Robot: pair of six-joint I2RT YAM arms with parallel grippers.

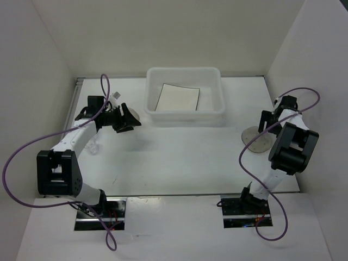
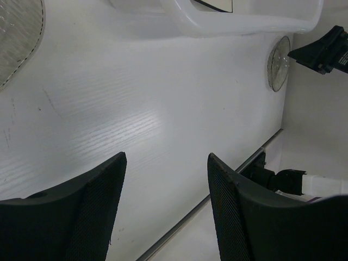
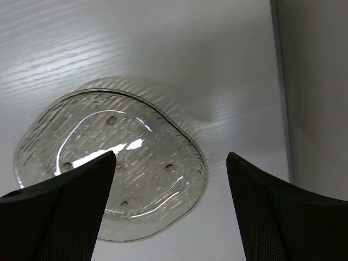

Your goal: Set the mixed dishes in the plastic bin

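The plastic bin (image 1: 185, 111) stands at the back middle with the square white plate (image 1: 178, 98) lying flat inside. My left gripper (image 1: 130, 118) is open and empty, just left of the bin, with a greyish saucer (image 1: 141, 116) partly hidden behind its fingers; that saucer shows at the top left of the left wrist view (image 2: 16, 38). A small clear glass cup (image 1: 93, 146) sits beside the left arm. My right gripper (image 1: 270, 124) is open and empty over a second saucer (image 1: 258, 139); in the right wrist view this saucer (image 3: 114, 168) has its right rim between my fingers.
White walls close in the table on the left, back and right. The right saucer lies near the right wall. A metal strip (image 1: 179, 194) runs along the table's near edge. In the left wrist view the bin (image 2: 244, 19) shows close by at the top and the right saucer (image 2: 278, 63) far off.
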